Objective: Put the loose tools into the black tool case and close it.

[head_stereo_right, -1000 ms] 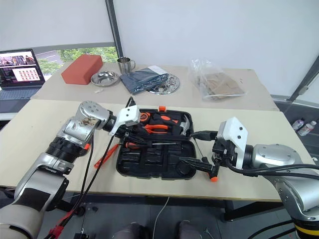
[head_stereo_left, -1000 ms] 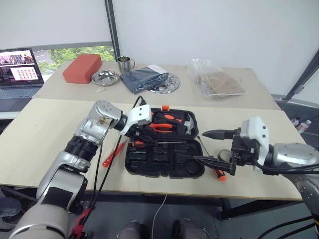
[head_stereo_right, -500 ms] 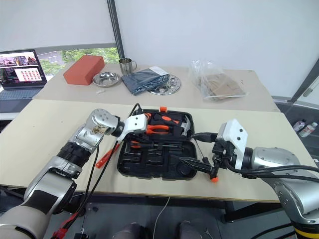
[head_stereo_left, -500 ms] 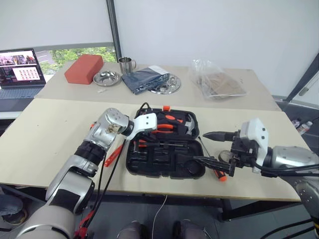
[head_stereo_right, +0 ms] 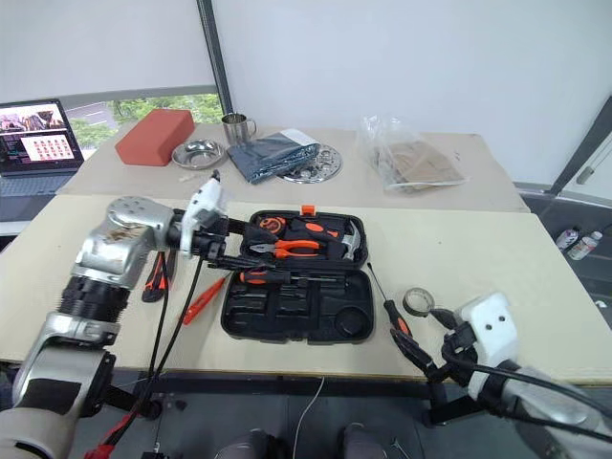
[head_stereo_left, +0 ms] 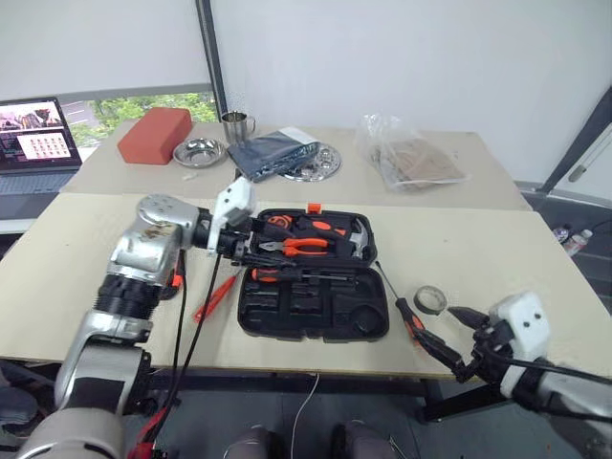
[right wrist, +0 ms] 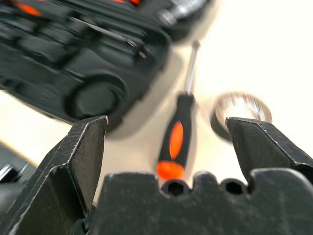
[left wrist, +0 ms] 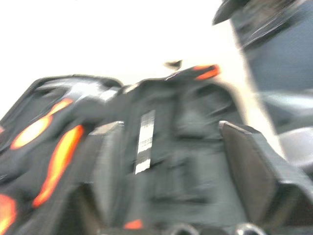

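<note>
The black tool case (head_stereo_left: 316,311) lies open mid-table, pliers and a hammer in its far half. A black-and-orange screwdriver (head_stereo_left: 275,274) rests across its middle. My left gripper (head_stereo_left: 255,245) hovers open over the case's far left corner, holding nothing. Left of the case lie the slim orange tester screwdriver (head_stereo_left: 212,296) and the utility knife (head_stereo_right: 154,275). On the right, another screwdriver (head_stereo_left: 407,313) and the grey tape roll (head_stereo_left: 429,299) sit on the table. My right gripper (head_stereo_left: 451,330) hangs open and empty, low by the front edge, pointing at these two.
On the far table stand a red-brown block (head_stereo_left: 156,132), a steel bowl (head_stereo_left: 200,151), a mug (head_stereo_left: 235,124), folded dark cloth (head_stereo_left: 273,151), a metal plate (head_stereo_left: 323,161) and a plastic bag (head_stereo_left: 411,158). A laptop (head_stereo_left: 33,143) sits far left.
My left gripper has opened and risen a little over the case, leaving a screwdriver lying in it. My right arm has sunk toward the table's front edge, still open.
</note>
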{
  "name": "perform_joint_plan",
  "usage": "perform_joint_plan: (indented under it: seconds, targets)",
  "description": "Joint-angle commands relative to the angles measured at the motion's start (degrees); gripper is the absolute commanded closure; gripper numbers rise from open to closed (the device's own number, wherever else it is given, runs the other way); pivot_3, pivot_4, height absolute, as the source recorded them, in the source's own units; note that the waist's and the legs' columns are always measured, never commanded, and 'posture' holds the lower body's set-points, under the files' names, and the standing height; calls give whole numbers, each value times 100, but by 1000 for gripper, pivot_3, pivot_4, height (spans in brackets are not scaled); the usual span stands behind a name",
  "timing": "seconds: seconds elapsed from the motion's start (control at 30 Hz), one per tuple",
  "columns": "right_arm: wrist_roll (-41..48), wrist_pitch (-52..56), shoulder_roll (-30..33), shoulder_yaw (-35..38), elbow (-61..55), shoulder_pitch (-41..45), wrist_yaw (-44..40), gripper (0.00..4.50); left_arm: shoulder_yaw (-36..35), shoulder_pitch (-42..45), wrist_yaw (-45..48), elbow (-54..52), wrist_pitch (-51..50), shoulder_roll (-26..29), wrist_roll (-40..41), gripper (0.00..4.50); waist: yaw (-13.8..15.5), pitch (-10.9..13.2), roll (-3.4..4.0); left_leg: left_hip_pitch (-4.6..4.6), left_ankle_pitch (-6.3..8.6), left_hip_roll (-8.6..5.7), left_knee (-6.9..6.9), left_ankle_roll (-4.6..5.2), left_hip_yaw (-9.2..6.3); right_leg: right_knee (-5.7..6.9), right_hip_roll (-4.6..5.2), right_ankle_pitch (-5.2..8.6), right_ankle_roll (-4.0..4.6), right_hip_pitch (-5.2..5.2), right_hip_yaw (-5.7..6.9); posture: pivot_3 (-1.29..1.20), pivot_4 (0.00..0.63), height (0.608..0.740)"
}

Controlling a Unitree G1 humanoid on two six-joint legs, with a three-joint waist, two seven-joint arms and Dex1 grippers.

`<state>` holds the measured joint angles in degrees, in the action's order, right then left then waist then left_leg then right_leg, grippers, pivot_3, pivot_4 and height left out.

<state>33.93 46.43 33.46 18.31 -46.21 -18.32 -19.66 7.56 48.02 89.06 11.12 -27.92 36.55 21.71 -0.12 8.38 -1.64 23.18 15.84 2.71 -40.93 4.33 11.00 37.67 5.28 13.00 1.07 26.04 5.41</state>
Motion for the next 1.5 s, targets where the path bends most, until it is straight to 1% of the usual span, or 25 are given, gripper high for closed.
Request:
perform_joint_plan:
  seconds: [0.03,0.13,0.2,0.23,0.27,0.3,0.33,0.43,0.5,0.53,0.6,0.67,0.73,0.77,0.83,0.87,0.9,0.93,0.97,1.0,1.07,1.13,1.2,1.3,1.5]
  targets:
    - [-419,-38,-294,-693,286,226,390,0,1,3,312,-577,-317,233,353,24,-17,0,0,0,0,0,0,0,-1,3,0,0,0,0,-1,0,150,736]
    - [-732,-123,-576,-1038,759,488,640,0,155,15,344,-648,-285,349,316,24,-44,-1,2,-3,0,-4,0,0,0,12,1,0,2,2,-4,0,150,736]
    - [-932,-250,-732,-1205,1042,616,726,499,201,14,330,-614,-94,338,229,0,-44,-1,3,-4,0,-9,1,0,0,17,2,2,5,3,-5,0,150,736]
    - [-1058,-341,-800,-1262,1138,650,785,554,209,13,288,-592,-43,325,189,0,-48,-2,2,-3,0,-9,0,0,0,17,1,2,6,3,-5,0,150,736]
    - [-1157,-424,-859,-1288,1193,664,825,1030,215,13,255,-578,-23,317,168,0,-51,-2,2,-3,0,-9,0,0,0,17,0,3,7,2,-5,0,150,736]
    - [-1235,-497,-911,-1296,1205,660,854,1325,222,13,237,-572,-23,320,164,0,-51,-2,2,-3,0,-10,0,0,1,17,-1,3,7,2,-4,0,150,736]
    - [-1294,-564,-966,-1289,1184,640,891,1718,226,5,228,-572,-14,329,162,0,-55,-2,2,-3,0,-10,0,0,1,18,-1,3,7,3,-5,0,150,736]
    - [-1352,-635,-1207,-1158,781,467,1107,2779,232,-70,246,-591,19,447,111,0,-57,-2,2,-3,0,-9,1,-1,2,19,-2,4,8,3,-5,0,150,736]
    - [-1232,-583,-1381,-1058,459,361,1182,3484,197,-113,219,-555,76,484,72,0,-58,-2,3,-3,-2,-9,2,-3,2,24,-2,8,12,6,-5,0,150,736]
    - [-1178,-570,-1436,-1023,337,330,1188,3549,186,-123,200,-532,97,494,59,0,-58,-2,3,-3,-2,-8,2,-4,2,27,-2,11,14,7,-6,0,150,736]
    - [-843,-521,-1567,-752,-10,387,1173,3534,156,-147,182,-431,161,557,15,0,-60,-2,3,-3,-2,-8,2,-5,2,30,-1,14,14,9,-7,0,150,736]
    - [-307,-425,-1453,-413,-346,589,942,3534,108,-187,175,-346,229,643,-17,0,-66,-2,3,-3,-2,-8,1,-5,2,30,-1,14,14,9,-6,0,150,736]
    - [140,-203,-1012,-88,-438,911,605,3534,61,-238,205,-335,244,750,4,0,-75,-2,4,-4,-2,-9,1,-5,2,29,-3,14,14,9,-7,0,150,736]
    - [258,-139,-682,21,-365,1133,373,3534,42,-271,217,-359,238,810,25,0,-78,-2,4,-7,-2,-8,2,-5,2,29,-4,13,15,7,-8,0,150,736]
    - [475,-104,-87,80,-108,1607,-130,3534,17,-315,247,-404,206,912,71,0,-67,-1,4,-9,-2,-9,2,-4,3,28,-2,13,15,7,-9,0,150,736]
    - [560,-174,229,-41,75,1884,-559,3534,2,-341,256,-428,187,961,92,0,-67,-1,4,-8,-2,-9,3,-4,2,27,-3,14,15,7,-8,0,150,736]
    - [441,-403,622,-417,431,2286,-1234,3534,-12,-373,259,-450,176,1013,100,0,-69,-1,4,-8,-2,-8,3,-4,2,26,-4,13,16,8,-8,0,150,736]
    - [340,-579,891,-698,697,2568,-1712,3534,-20,-392,260,-459,174,1047,104,0,-76,-1,4,-8,-2,-9,4,-4,2,24,-3,13,16,8,-7,0,150,736]
    - [-56,-941,1190,-1205,1108,2909,-2240,3534,-25,-423,273,-489,149,1096,113,0,-69,-1,4,-9,-2,-9,5,-3,3,21,-5,13,16,7,-7,0,150,736]
    - [-340,-1204,1370,-1548,1402,3133,-2567,3534,-27,-441,285,-504,135,1127,119,0,-69,-1,3,-9,-2,-9,6,-3,2,20,-6,13,17,7,-7,0,150,736]
    - [-1059,-1957,1533,-2305,2181,3656,-3164,3534,-20,-527,320,-613,95,1221,139,0,-66,-1,3,-7,-2,-8,9,-2,2,17,-9,16,20,8,-6,0,150,736]
    - [-1734,-2676,1487,-2973,3068,4244,-3615,3534,-31,-652,316,-765,106,1298,150,0,-67,1,4,-5,-2,-9,5,-2,3,19,-10,19,22,9,-5,0,150,736]
    - [-2068,-3082,1341,-3328,3735,4678,-3926,3534,-69,-761,258,-914,66,1351,179,0,-53,3,2,3,-3,-14,5,-2,7,19,-6,20,20,17,0,0,150,736]
    - [-2380,-3473,1085,-3557,4459,5091,-4140,3534,-178,-901,148,-1109,-67,1434,252,0,-43,5,2,10,-2,-15,3,-1,7,22,-2,14,30,19,4,0,150,736]
    - [-2860,-4021,848,-3721,5185,5296,-4296,3534,-279,-1076,-97,-1310,-187,1467,266,0,-43,5,3,9,-2,-15,1,-1,7,26,3,20,20,16,6,0,150,736]
